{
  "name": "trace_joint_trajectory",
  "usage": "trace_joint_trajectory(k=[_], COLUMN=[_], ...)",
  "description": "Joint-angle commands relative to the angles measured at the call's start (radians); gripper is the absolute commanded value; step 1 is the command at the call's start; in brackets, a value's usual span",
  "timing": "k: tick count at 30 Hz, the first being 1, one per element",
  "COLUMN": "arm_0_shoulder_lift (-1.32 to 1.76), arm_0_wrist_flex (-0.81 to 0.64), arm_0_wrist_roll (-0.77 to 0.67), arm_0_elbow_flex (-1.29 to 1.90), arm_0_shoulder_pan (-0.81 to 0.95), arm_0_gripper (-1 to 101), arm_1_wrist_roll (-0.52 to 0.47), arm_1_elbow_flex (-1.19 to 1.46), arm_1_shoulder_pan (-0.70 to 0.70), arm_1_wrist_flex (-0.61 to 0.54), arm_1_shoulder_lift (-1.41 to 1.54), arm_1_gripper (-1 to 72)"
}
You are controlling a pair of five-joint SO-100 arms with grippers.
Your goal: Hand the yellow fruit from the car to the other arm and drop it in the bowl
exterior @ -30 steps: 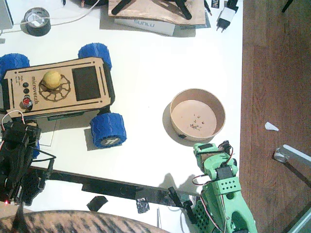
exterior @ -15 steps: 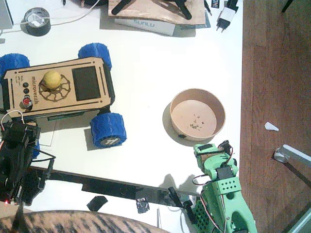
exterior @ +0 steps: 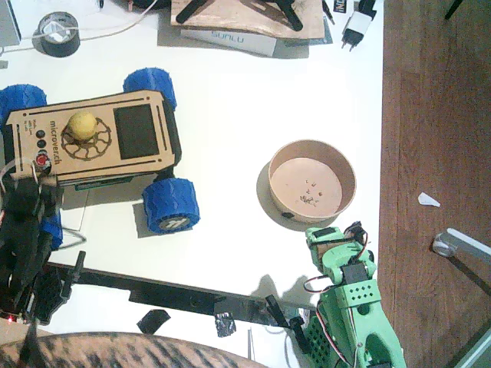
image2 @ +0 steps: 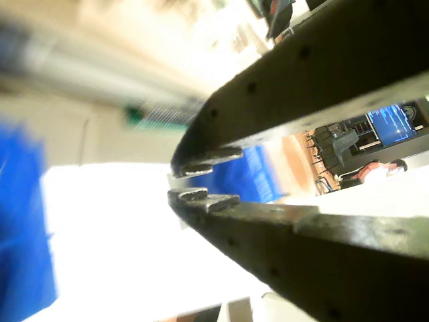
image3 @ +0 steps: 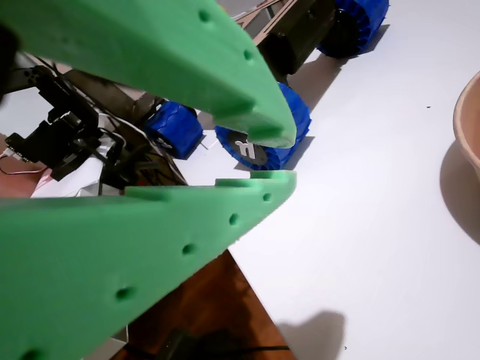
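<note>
— Lemon (exterior: 82, 124) first: where does it sit?
— On the car (exterior: 92, 138), on the round engraved ring of the plywood deck, left of the black screen (exterior: 136, 131). Neither gripper touches it.

— How do the black jaws stand?
— In a wrist view the left gripper (image2: 201, 180) shows its toothed tips nearly closed, a thin slit between them, nothing in the slit. Behind them the picture is blurred: white table and blue wheel shapes.

— And from above?
— The left arm (exterior: 27, 245) stands at the near-left corner, its tip just beside the car's near-left edge, by the red button (exterior: 42, 161). Whether it touches the car cannot be told.

— The green jaws?
— In a wrist view the right gripper (image3: 262, 157) is slightly apart, a narrow gap, holding nothing. Through and past the gap shows a blue wheel (image3: 266, 131) of the car; the bowl's rim (image3: 466, 120) cuts in at the right edge.

— Where is the green arm overall?
— The right arm (exterior: 349, 307) stands at the table's near edge, its gripper (exterior: 334, 238) just beside the bowl (exterior: 312, 182) on the near side, apart from it.

— What is in the bowl?
— A few dark specks on the pale inside, nothing else.

— Anything further out?
— A grey tape roll (exterior: 59, 34) at the far-left corner and a white plug (exterior: 356, 24) at the far edge.
</note>
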Motion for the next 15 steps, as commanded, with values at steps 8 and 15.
trace_joint_trajectory(k=[8,15], arm_0_shoulder_lift=[-0.175,-0.242], arm_0_wrist_flex=[0.189,0.175], arm_0_wrist_roll=[-0.002,-0.002], arm_0_elbow_flex=[-0.528,-0.621], arm_0_shoulder_pan=[0.0,-0.003], arm_0_gripper=[0,0], arm_1_wrist_roll=[-0.014,-0.017], arm_1_elbow_flex=[-0.046,-0.046], arm_1_shoulder_pan=[-0.008,-0.009], arm_1_wrist_flex=[0.005,0.005], arm_1_shoulder_lift=[0.006,0.006], arm_1_gripper=[0.0,0.1])
